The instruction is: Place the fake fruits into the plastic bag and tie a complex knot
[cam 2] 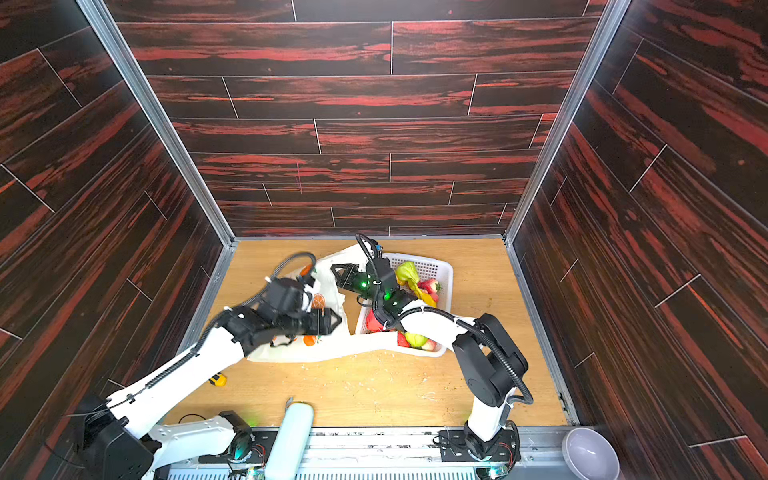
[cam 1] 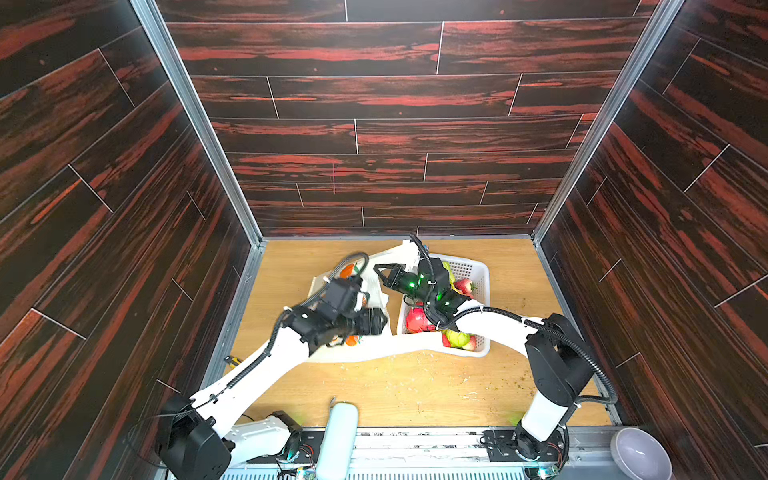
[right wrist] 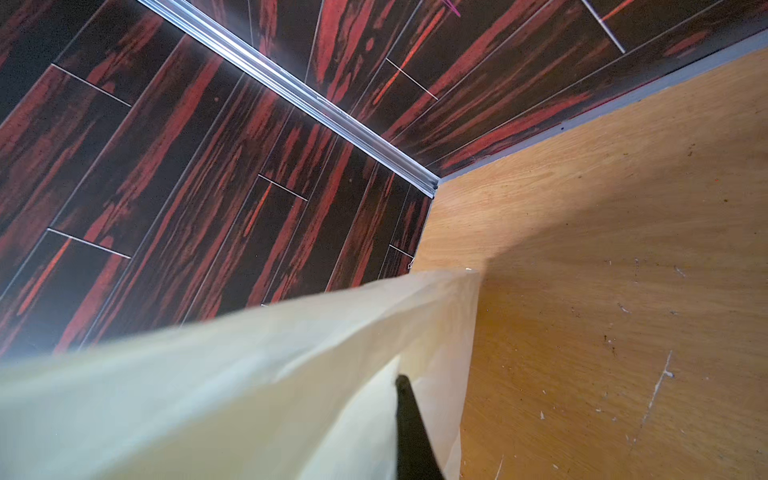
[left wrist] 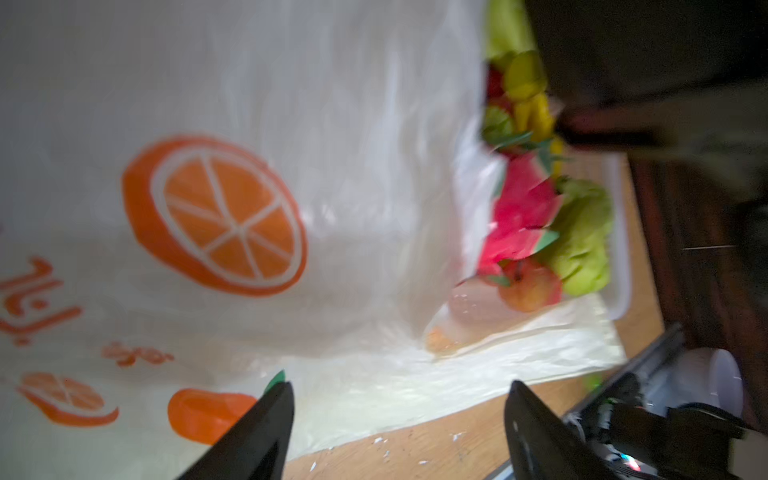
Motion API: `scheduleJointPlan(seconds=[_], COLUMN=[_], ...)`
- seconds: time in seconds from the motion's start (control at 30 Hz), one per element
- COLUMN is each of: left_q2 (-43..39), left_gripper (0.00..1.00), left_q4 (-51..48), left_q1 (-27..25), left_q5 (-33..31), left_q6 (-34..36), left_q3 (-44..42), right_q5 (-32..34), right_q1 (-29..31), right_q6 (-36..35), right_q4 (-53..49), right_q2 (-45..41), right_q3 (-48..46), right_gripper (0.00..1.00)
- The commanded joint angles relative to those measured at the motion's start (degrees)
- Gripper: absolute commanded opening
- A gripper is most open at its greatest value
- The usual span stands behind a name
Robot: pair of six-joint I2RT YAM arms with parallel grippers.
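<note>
White arms (cam 1: 257, 370), black joints (cam 1: 557, 365), black left tool (left wrist: 401, 384).

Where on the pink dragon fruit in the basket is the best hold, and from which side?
Likely the rounded pink body of the dragon fruit, not its thin green-tipped scales, coming down from above: the green fruit and apple crowd it, the basket wall closes one side and the plastic bag hangs along the other.
</note>
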Motion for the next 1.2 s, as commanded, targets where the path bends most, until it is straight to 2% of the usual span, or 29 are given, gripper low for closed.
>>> scheduleJointPlan(seconds=[0.0, 0.23, 0.63, 0.93, 1.03, 1.17], left_q2=[0.69, 5.49, 7.94, 9.49, 10.17, 10.26], left_gripper=[0.85, 0.86, 0.8, 0.81, 0.81, 0.73], left_q4=[1.25, 3.19, 5.09, 8.95, 8.53, 6.81], left_q1=[-0.91, -1.16, -1.14, -0.88, -0.62, 0.54], left_q5=[-6.82, -6.67, -18.13, -22.81, -26.43, -32.46], left_q6=[-1.76, -0.94, -2.34, -2.88, -3.29, -4.2], left_q3=[0.22, 1.96, 3.11, 4.42, 4.68, 3.3], right_q5=[0.69, 0.65, 0.65, -0.39, -0.36, -0.26], right_q1=[0.4, 0.41, 0.42, 0.44, 0.41, 0.4], right_q6=[0.58, 0.82, 1.07, 2.23, 2.23, 2.17], right_q4=[-0.3, -0.38, -0.41, 0.3, 0.3, 0.55], right_q2=[-2.82, -2.77, -3.11, -2.78, -2.98, -3.62], right_q3=[-0.46, -0.64, -1.14, -2.22, -2.52, -3.28], right_gripper=[0.0, 0.0, 0.0, 0.0, 0.0, 0.0])
